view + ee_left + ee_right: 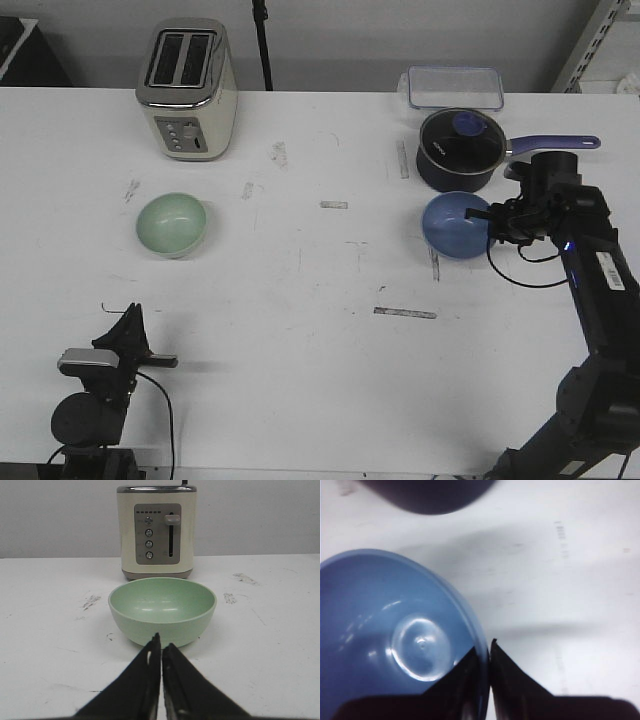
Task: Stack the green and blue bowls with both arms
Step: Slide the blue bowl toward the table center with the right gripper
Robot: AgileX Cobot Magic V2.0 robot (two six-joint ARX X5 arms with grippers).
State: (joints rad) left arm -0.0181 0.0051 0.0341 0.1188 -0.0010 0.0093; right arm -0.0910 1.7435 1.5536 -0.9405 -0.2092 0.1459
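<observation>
The pale green bowl [171, 223] sits upright on the white table's left half, in front of the toaster. My left gripper [132, 322] hovers well short of it near the front edge, shut with nothing between its fingers; the left wrist view shows the green bowl [162, 609] just beyond the closed tips [161, 641]. The blue bowl [455, 224] stands right of centre, close to the saucepan. My right gripper [490, 222] is shut on its right rim, one finger inside and one outside, as seen in the right wrist view [487, 650] over the blue bowl [395, 630].
A cream toaster [187, 90] stands at the back left. A dark lidded saucepan [458, 148] with a purple handle sits directly behind the blue bowl, and a clear lidded container [454, 87] lies behind that. Scuff marks and tape strips dot the table [330, 300].
</observation>
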